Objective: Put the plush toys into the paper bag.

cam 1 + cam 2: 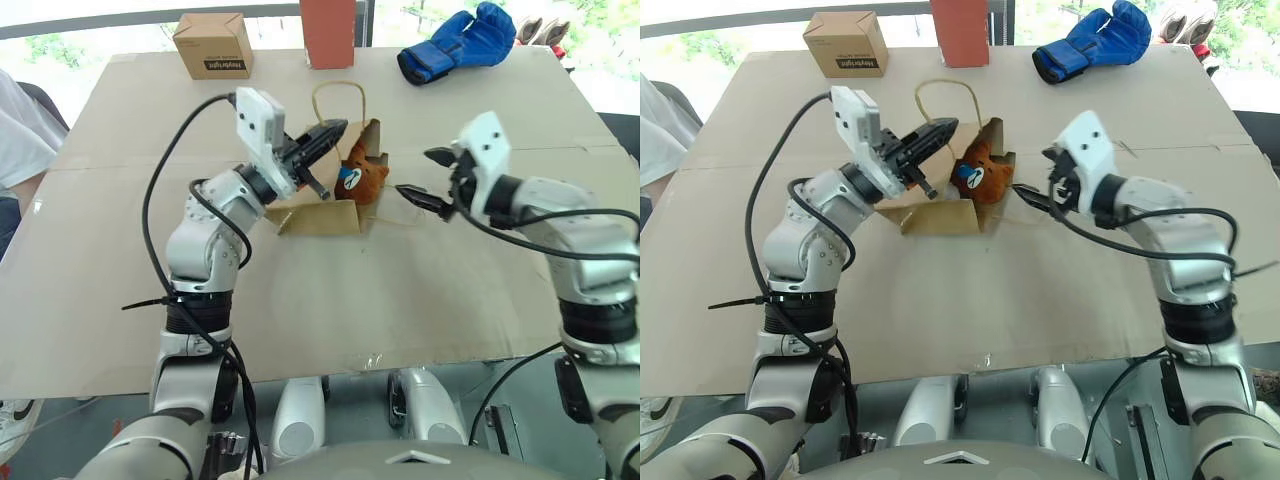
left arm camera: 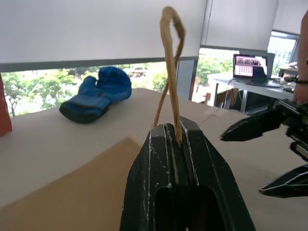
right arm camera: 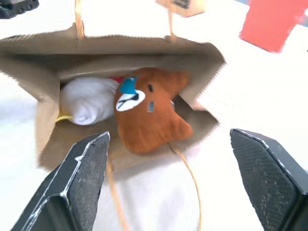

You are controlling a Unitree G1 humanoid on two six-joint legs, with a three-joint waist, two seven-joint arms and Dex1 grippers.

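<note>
The brown paper bag lies on the table with its mouth held open. My left gripper is shut on one of its tan handles and holds that handle up above the bag. The brown bear head with a blue patch sits in the bag's mouth, partly sticking out. Beside it, deeper inside the bag, lies the white plush toy. My right gripper hangs open just to the right of the bag's mouth, facing the toys, with nothing between its fingers.
At the table's far edge stand a small cardboard box and a red box, with a blue boxing glove to their right. A person's white sleeve shows at the left edge. The bag's second handle lies on the table behind it.
</note>
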